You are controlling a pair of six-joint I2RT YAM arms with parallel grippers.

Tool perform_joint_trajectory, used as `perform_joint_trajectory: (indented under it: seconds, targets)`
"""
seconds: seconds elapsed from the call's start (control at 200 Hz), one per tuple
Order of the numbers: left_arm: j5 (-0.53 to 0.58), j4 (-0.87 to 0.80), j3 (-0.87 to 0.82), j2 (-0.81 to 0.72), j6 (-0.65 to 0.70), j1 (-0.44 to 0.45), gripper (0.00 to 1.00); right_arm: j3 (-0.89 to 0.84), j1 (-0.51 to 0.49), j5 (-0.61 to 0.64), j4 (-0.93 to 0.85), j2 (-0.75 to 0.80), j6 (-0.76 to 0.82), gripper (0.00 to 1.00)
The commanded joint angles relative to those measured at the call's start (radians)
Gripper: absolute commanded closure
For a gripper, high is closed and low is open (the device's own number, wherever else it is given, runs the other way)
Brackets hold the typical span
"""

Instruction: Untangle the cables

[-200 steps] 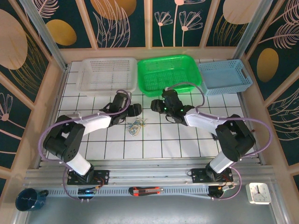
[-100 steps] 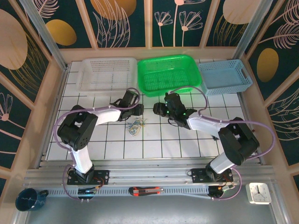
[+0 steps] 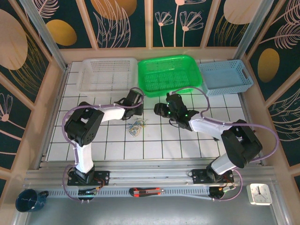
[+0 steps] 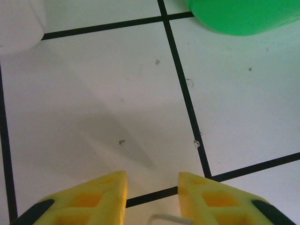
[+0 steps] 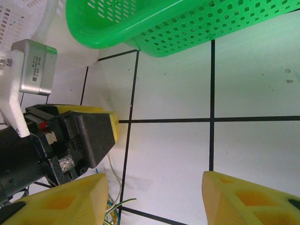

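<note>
Looking down on a white tiled table (image 3: pixel 154 140), you find three baskets along its far edge: a white basket (image 3: pixel 107 75), a green basket (image 3: pixel 169 74) and a blue basket (image 3: pixel 225 77). Both arms reach to the middle. The left gripper (image 4: pixel 152 180) sits low over the tiles just beyond the cables (image 3: pixel 137 126), a small clump of blue, pale yellow and whitish strands lying between the two arms, nearer the left one. Its yellow fingers stand a little apart and pinch nothing. One whitish strand (image 4: pixel 168 217) curls into the gap at their base. The right gripper (image 5: pixel 155 180) hovers beside the clump, fingers spread wide and empty. The clump looks untouched, so the job seems to be at its first grasp. Next, the left fingers likely need to press together on that single strand, while the right comes across to take another.
</note>
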State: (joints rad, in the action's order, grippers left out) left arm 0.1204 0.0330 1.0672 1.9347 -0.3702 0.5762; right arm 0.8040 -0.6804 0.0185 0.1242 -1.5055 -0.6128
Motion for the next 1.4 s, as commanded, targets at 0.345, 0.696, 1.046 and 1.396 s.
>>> perform_joint_trajectory:
  seconds: [0.345,0.696,1.046,1.396]
  targets:
    - [-0.138,0.003,0.01,-0.19,0.002,0.012,1.0,-0.033,0.038,-0.033,0.06,0.073,0.038,0.44]
    - [-0.348,0.093,-0.036,-0.323,-0.103,0.032,1.0,-0.098,0.071,-0.266,0.276,0.09,0.179,0.4]
    - [-0.395,0.151,-0.053,-0.367,-0.172,0.048,1.0,-0.111,0.059,-0.4,0.464,-0.004,0.146,0.39]
    - [-0.403,0.197,-0.078,-0.385,-0.211,0.048,1.0,-0.087,0.017,-0.402,0.556,-0.121,0.093,0.41]
